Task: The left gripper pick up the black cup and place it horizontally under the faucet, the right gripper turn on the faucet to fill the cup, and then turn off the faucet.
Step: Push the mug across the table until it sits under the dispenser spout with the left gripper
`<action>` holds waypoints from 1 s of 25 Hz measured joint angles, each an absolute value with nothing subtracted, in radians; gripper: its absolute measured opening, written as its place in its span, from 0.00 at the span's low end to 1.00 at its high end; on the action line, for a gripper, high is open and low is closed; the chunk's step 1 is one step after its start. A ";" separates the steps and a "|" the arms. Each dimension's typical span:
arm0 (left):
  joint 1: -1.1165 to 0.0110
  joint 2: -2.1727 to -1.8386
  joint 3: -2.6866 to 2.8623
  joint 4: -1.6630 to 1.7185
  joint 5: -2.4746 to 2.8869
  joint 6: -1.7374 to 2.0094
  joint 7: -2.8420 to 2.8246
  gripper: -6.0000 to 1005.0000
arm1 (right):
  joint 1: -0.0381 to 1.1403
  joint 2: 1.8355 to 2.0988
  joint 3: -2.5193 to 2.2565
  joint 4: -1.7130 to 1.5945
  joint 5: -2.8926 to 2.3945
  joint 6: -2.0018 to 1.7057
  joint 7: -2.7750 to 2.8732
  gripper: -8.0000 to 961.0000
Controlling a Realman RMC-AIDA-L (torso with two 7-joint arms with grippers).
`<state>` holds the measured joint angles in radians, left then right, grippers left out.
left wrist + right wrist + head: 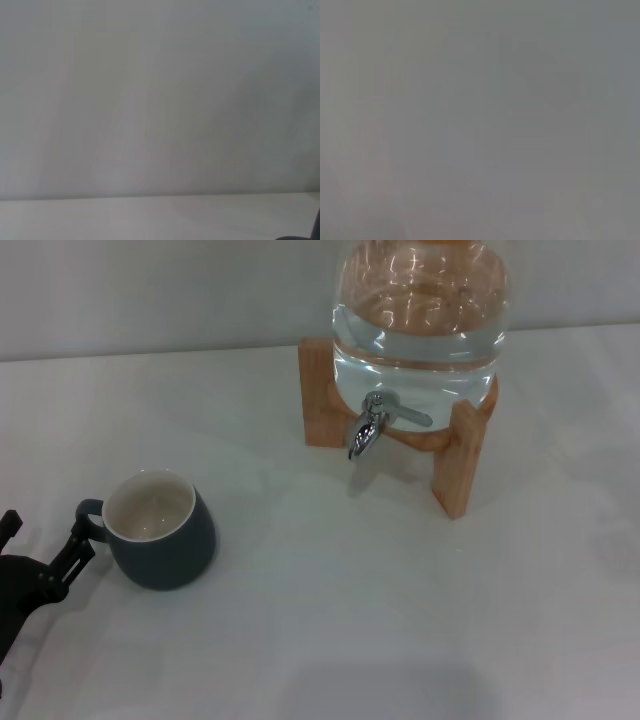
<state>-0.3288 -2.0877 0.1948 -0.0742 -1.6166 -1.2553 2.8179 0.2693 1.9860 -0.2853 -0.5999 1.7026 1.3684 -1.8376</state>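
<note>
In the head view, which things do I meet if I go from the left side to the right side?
left pincer → black cup → faucet → front leg of the wooden stand

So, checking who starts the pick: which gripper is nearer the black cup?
Left. The left gripper sits right at the handle of the black cup, on the cup's left. The right gripper is not in view.
</note>
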 joint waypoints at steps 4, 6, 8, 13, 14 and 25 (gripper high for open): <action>-0.329 -2.088 0.195 -0.075 -1.617 -1.255 2.818 0.82 | 0.267 1.986 -0.285 -0.601 1.703 1.369 -1.836 0.88; -0.329 -2.088 0.195 -0.075 -1.617 -1.255 2.818 0.82 | 0.267 1.986 -0.285 -0.602 1.703 1.370 -1.836 0.88; -0.331 -2.088 0.195 -0.076 -1.617 -1.254 2.817 0.82 | 0.267 1.986 -0.285 -0.602 1.703 1.371 -1.836 0.88; -0.339 -2.088 0.196 -0.080 -1.614 -1.230 2.817 0.82 | 0.268 1.986 -0.285 -0.601 1.703 1.376 -1.837 0.88; -0.340 -2.088 0.197 -0.081 -1.612 -1.226 2.818 0.82 | 0.268 1.986 -0.285 -0.601 1.703 1.376 -1.837 0.88; -0.340 -2.089 0.195 -0.081 -1.613 -1.228 2.816 0.82 | 0.268 1.985 -0.285 -0.597 1.703 1.377 -1.837 0.88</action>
<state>-0.3397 -2.0890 0.1951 -0.0813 -1.6127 -1.2278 2.8165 0.2682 1.9851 -0.2853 -0.5974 1.7027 1.3770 -1.8366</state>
